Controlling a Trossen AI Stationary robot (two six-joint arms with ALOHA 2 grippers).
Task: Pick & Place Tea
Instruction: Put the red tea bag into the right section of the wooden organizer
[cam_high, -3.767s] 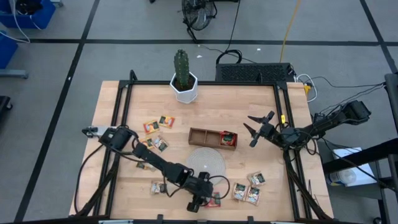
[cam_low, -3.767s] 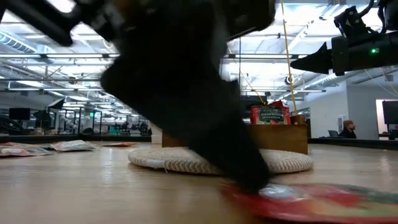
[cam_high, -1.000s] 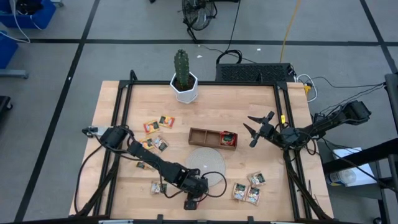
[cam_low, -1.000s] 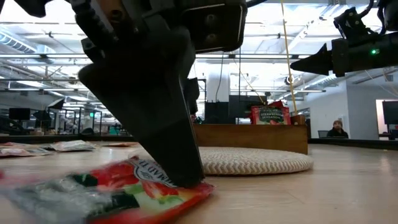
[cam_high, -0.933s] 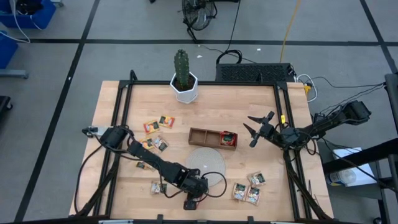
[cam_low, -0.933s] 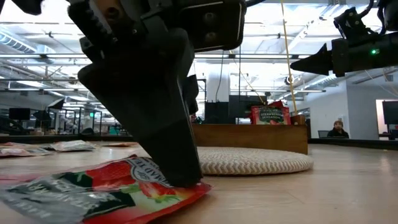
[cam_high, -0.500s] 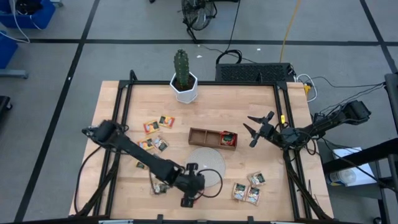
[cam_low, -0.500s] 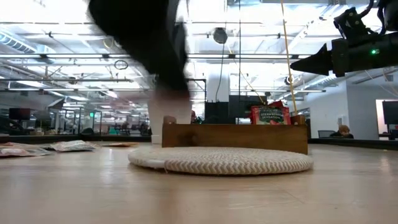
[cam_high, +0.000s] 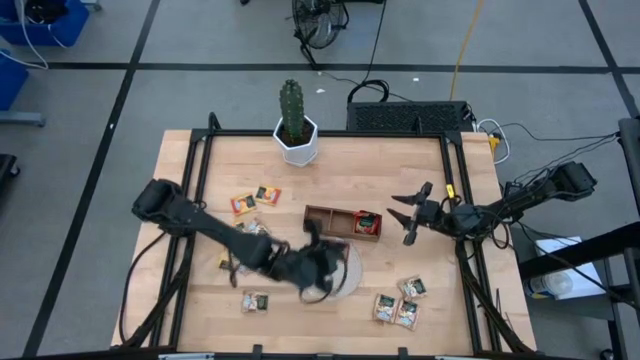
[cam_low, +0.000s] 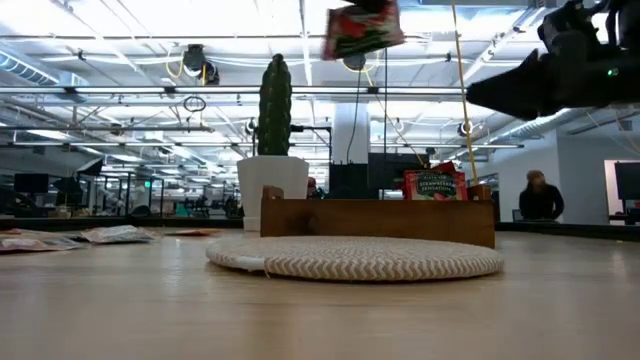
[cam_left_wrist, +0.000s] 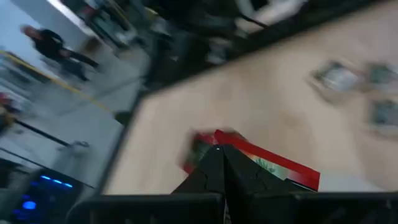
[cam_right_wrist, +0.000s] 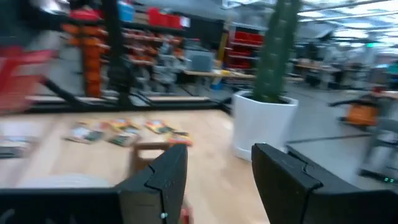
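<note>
A red tea sachet (cam_low: 362, 28) hangs high above the table, and my left gripper (cam_high: 318, 245) is shut on it, over the far part of the round woven disc (cam_high: 345, 272). The brown wooden tray (cam_high: 325, 218) lies just beyond the disc, with another red sachet (cam_high: 368, 222) standing in its right compartment. More sachets lie flat on the table at the left (cam_high: 250, 203) and at the near right (cam_high: 398, 303). My right gripper (cam_high: 408, 212) hovers open to the right of the tray, holding nothing. My left gripper pinches the red sachet between its two shut fingers (cam_left_wrist: 221, 171). The wrapper's red edge (cam_left_wrist: 261, 160) sticks out past the fingertips. The sachet is lifted clear of the table and tilted; the fingers cover the exact spot of the hold.
A cactus in a white pot (cam_high: 296, 138) stands at the table's far edge, behind the tray. One sachet (cam_high: 255, 300) lies near the front left. A black frame (cam_high: 455, 200) runs along the table's sides. A person (cam_low: 538, 196) stands in the room beyond.
My left gripper has risen from the table's near edge, where its fingers stood on the red sachet, and has swung toward the far edge to above the disc. The sachet has gone up with it, from flat on the table to lifted high and clear.
</note>
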